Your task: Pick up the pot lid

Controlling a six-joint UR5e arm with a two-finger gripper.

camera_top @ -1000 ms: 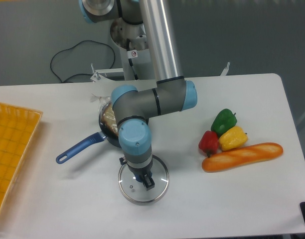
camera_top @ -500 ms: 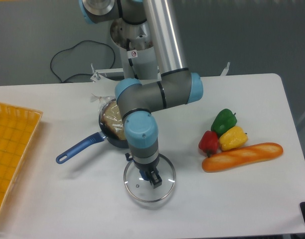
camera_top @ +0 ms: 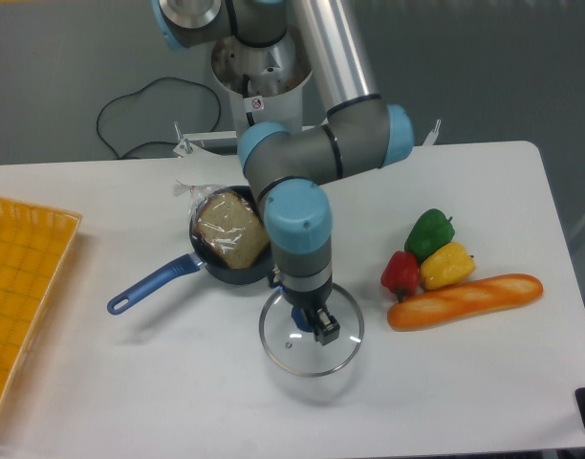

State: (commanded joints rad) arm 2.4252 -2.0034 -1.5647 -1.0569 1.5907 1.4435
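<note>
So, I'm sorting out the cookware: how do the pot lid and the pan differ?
The pot lid is see-through; the pan is black. The lid has a short blue knob, the pan a long blue handle. The lid is held in the gripper, while the pan sits on the table. Both look round.

Jaws hold the pot lid [camera_top: 310,360] by its knob [camera_top: 301,316].

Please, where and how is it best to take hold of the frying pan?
Probably by the blue handle, near its middle, coming from above and closing across its narrow width. It is long, slim and uncovered, and sticks out from the black pan toward the picture's lower left. The end effector should first put down the pot lid.
</note>
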